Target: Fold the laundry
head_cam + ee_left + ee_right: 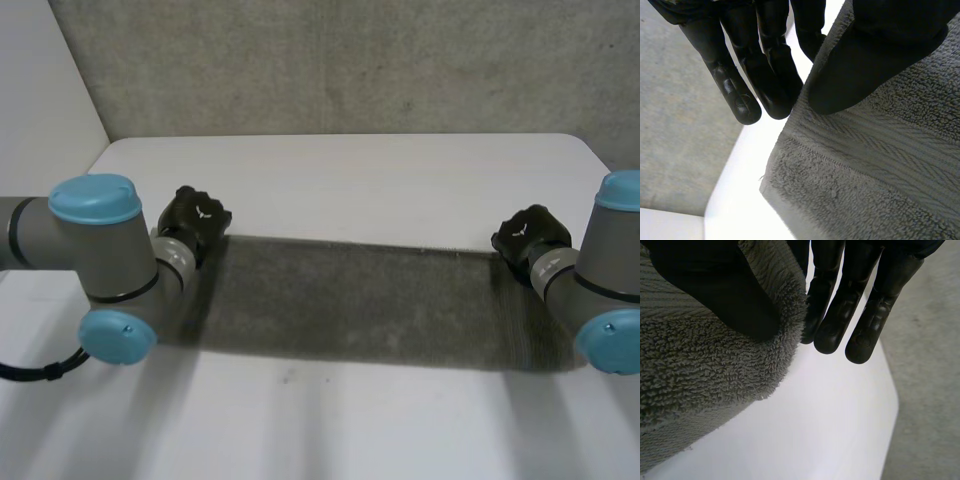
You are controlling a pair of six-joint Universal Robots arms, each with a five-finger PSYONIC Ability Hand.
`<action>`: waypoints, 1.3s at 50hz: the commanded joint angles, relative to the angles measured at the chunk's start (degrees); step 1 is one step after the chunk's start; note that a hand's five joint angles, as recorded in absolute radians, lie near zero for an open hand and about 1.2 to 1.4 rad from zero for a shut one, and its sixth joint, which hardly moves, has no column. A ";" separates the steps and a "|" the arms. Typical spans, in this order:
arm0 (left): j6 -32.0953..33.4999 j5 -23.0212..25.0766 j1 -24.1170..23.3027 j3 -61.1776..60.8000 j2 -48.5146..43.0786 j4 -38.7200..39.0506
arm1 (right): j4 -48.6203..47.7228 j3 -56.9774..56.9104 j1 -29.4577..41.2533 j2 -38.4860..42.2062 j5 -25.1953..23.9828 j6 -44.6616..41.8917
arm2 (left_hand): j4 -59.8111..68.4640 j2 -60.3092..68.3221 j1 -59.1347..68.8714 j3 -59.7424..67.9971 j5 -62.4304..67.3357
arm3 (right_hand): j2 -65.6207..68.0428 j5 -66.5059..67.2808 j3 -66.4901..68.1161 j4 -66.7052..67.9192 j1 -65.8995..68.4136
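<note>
A white table (350, 170) is seen against a rough grey wall (350, 60), which lies beyond its far edge; a long grey towel (360, 305) is stretched across the table from left to right, between the two arms; its far edge runs straight from one hand to the other, and a dark shadow is cast beneath it.

The left hand (193, 222) is placed at the towel's far left corner; in the left wrist view the thumb (875, 55) is pressed onto the ribbed band of the towel (880, 165), while the fingers (735, 90) are kept straight on the other side of the cloth's edge, so the corner is pinched between them; the white table (740, 200) and the grey wall (675, 125) are seen past the fingertips.

The right hand (530, 238) is placed at the far right corner; in the right wrist view the thumb (725, 290) is laid on the fluffy pile of the towel (700, 370), and the straight fingers (840, 315) are set against the edge from the other side, so this corner is pinched likewise; the table (815, 430) is seen under the fingertips.
</note>
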 commanded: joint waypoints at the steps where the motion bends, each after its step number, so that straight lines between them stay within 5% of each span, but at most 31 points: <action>1: -0.38 0.07 -0.12 3.88 -3.15 3.69 | -6.33 0.04 0.77 1.24 1.28 -0.15 | 10.23 10.23 11.55 10.31 10.51 | 12.64 13.49 12.23 11.63 25.57; 3: -0.38 0.07 -0.30 3.89 -3.50 4.57 | -7.13 0.12 0.86 1.42 1.28 -0.07 | 10.23 10.23 11.55 10.31 10.51 | 12.64 13.49 12.23 11.63 25.57; 4: -0.20 0.07 -0.74 3.89 -3.94 5.36 | -8.17 0.12 0.86 1.76 1.54 0.02 | -5.90 -5.90 -4.58 -5.82 -5.62 | -16.61 -15.76 -17.02 -17.62 -3.68; 5: -0.20 0.07 -0.74 3.89 -3.94 5.36 | -8.18 0.12 0.86 1.77 1.54 0.02 | -6.06 -6.06 -4.74 -5.98 -5.79 | -16.90 -16.06 -17.32 -17.92 -3.97; 6: 0.06 -0.19 -1.26 3.80 -4.29 5.71 | -9.40 0.30 1.21 1.94 1.80 0.28 | -35.04 -35.04 -33.72 -34.96 -34.76 | -57.36 -56.51 -57.77 -58.37 -44.43; 7: 0.15 -0.46 -1.53 3.71 -4.47 5.89 | -10.98 0.56 1.65 1.94 2.33 0.63 | -56.64 -56.64 -55.33 -56.56 -56.37 | -57.36 -56.51 -57.77 -58.37 -44.43; 9: 0.06 -0.89 -1.62 3.62 -4.47 5.98 | -12.65 1.26 1.91 1.68 2.68 1.07 | -59.77 -59.77 -58.45 -59.69 -59.49 | -57.36 -56.51 -57.77 -58.37 -44.43; 19: -3.72 -3.62 -1.62 -0.95 2.83 5.80 | -15.21 5.48 1.30 -7.37 2.77 5.65 | -59.77 -59.77 -58.45 -59.69 -59.49 | -57.36 -56.51 -57.77 -58.37 -44.43; 27: -15.76 -3.10 -1.36 -12.02 14.34 6.42 | -9.33 12.43 1.13 -15.46 1.98 7.32 | -59.77 -59.77 -58.45 -59.69 -59.49 | -57.36 -56.51 -57.77 -58.37 -44.43; 37: -32.09 -2.92 -0.39 -21.16 22.16 6.77 | 8.06 19.71 -6.33 -22.40 -10.65 21.89 | -59.77 -59.77 -58.45 -59.69 -59.49 | -51.58 -50.74 -52.00 -52.60 -38.65; 44: -32.90 -2.83 3.29 -23.53 24.09 7.47 | 6.68 25.07 -10.03 -22.32 -16.73 22.96 | -59.77 -59.77 -58.45 -59.69 -59.49 | -37.96 -37.11 -38.37 -38.97 -25.03; 59: -32.90 -2.83 4.62 -25.65 24.45 10.37 | 2.72 26.31 -11.97 -17.66 -16.39 22.61 | -59.77 -59.77 -58.45 -59.69 -59.49 | -31.20 -30.36 -31.62 -32.22 -18.27; 65: -32.90 -2.83 4.45 -25.65 24.45 10.46 | 2.10 26.05 -12.32 -16.43 -16.30 21.82 | -59.77 -59.77 -58.45 -59.69 -59.49 | -15.22 -14.38 -15.64 -16.24 -2.29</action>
